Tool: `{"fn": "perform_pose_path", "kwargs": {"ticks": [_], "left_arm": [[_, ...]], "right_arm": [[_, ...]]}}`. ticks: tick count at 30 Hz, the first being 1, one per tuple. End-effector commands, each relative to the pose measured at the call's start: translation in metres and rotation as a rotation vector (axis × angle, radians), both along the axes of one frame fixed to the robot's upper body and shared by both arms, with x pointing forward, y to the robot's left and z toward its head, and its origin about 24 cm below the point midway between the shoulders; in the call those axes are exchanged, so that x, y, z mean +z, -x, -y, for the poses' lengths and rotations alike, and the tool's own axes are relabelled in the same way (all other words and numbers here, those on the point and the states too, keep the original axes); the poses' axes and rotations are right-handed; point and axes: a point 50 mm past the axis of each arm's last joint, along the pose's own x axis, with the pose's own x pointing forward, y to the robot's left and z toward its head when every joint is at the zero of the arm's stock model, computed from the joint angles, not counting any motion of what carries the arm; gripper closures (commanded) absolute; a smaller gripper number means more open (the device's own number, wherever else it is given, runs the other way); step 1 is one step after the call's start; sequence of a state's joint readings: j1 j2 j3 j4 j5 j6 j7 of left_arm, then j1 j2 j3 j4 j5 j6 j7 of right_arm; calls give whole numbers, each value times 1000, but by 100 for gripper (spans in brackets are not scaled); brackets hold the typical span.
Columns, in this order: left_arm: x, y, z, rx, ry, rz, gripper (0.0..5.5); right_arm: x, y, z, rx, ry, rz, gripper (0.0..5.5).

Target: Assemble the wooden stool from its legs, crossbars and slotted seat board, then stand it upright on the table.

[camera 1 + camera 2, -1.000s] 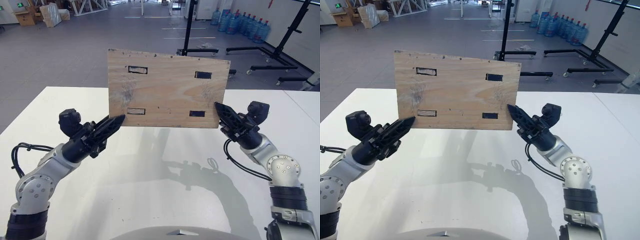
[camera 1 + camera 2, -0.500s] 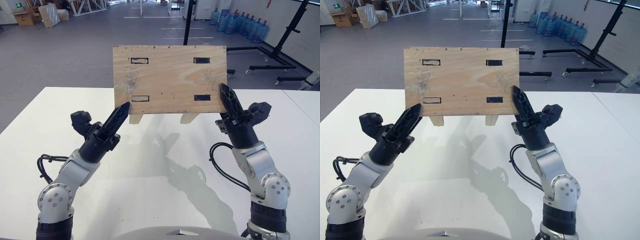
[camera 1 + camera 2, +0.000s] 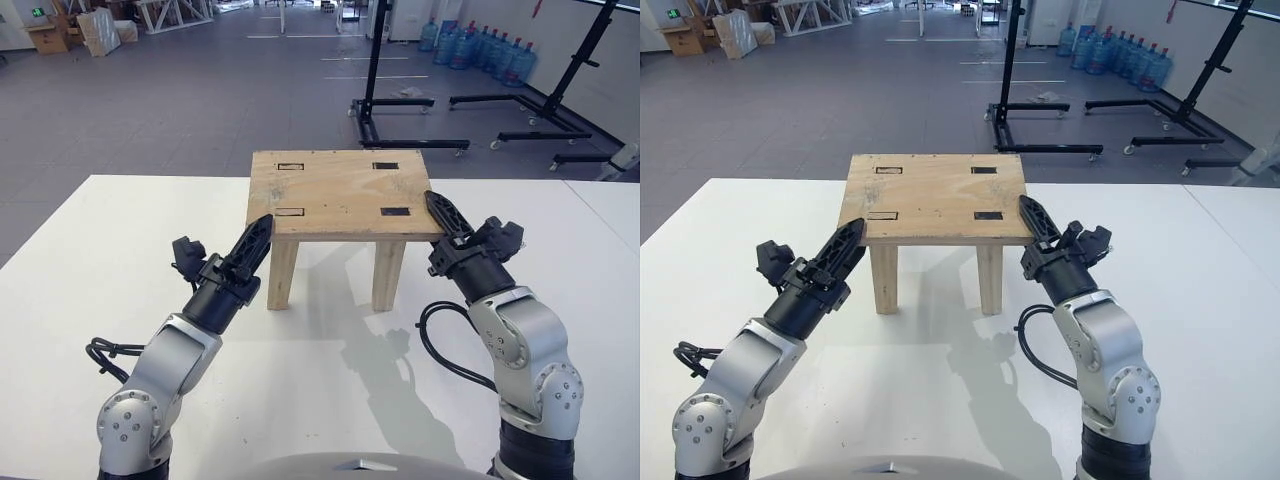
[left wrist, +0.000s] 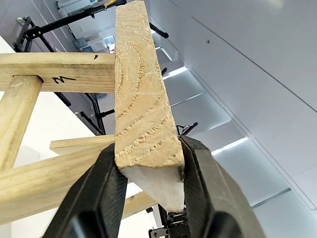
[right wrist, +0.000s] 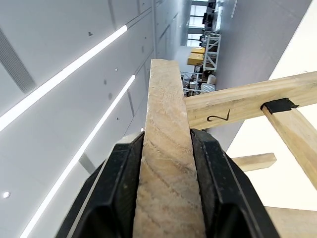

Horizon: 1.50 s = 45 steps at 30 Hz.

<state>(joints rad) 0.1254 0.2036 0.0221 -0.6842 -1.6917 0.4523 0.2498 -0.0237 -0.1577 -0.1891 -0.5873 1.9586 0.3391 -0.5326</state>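
The white table [image 3: 120, 250] is wide and flat. The left gripper [image 3: 255, 238] is at 8 o'clock from the middle of the seat. Its two black fingers [image 4: 99, 198] are squeezed tight on the edge of the seat board [image 3: 340, 195], at the near left corner. In the left wrist view the board's edge sits right between them, and a crossbar [image 4: 59, 72] runs under the seat.

The stool [image 3: 335, 230] stands upright on the table, in the middle, between the two arms. Its seat board is flat on top and has four small slots [image 3: 290, 166], one near each corner. Two legs [image 3: 282, 275] show at the front, one at 7 o'clock and one at 5 o'clock under the seat, and both feet touch the table.

The right gripper [image 3: 443, 215] is at 4 o'clock from the middle of the seat. Its fingers [image 5: 124, 188] pinch the right edge of the seat board near the front corner, with the wood held between them.

On the grey floor behind the table, some boxes [image 3: 50, 35] sit at 11 o'clock, black stands [image 3: 410, 100] at 12 o'clock, and blue water bottles [image 3: 490, 45] at 1 o'clock
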Motion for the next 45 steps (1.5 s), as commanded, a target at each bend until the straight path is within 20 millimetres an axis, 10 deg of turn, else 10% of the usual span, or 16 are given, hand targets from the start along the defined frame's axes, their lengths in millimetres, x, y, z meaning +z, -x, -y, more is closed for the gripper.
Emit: {"fn": "perform_pose_path", "kwargs": {"ticks": [1, 11, 19, 27, 33, 45], "left_arm": [[-9, 0, 1, 5, -113, -51, 353], [-5, -8, -10, 77, -112, -20, 196], [-1, 4, -9, -22, -111, 102, 119], [8, 59, -29, -335, -132, 430, 119], [30, 18, -27, -135, -644, 769, 119], [7, -50, -4, 202, -786, 758, 119]], "right_arm": [[-7, 2, -3, 16, 27, -102, 417], [6, -6, 14, -72, -29, -3, 253], [18, -7, 38, -128, -17, 173, 251], [-9, 71, 17, 431, 89, 547, 251], [-36, 49, -9, 502, 694, 784, 251], [-47, -16, -38, -70, 1170, 1246, 251]]}}
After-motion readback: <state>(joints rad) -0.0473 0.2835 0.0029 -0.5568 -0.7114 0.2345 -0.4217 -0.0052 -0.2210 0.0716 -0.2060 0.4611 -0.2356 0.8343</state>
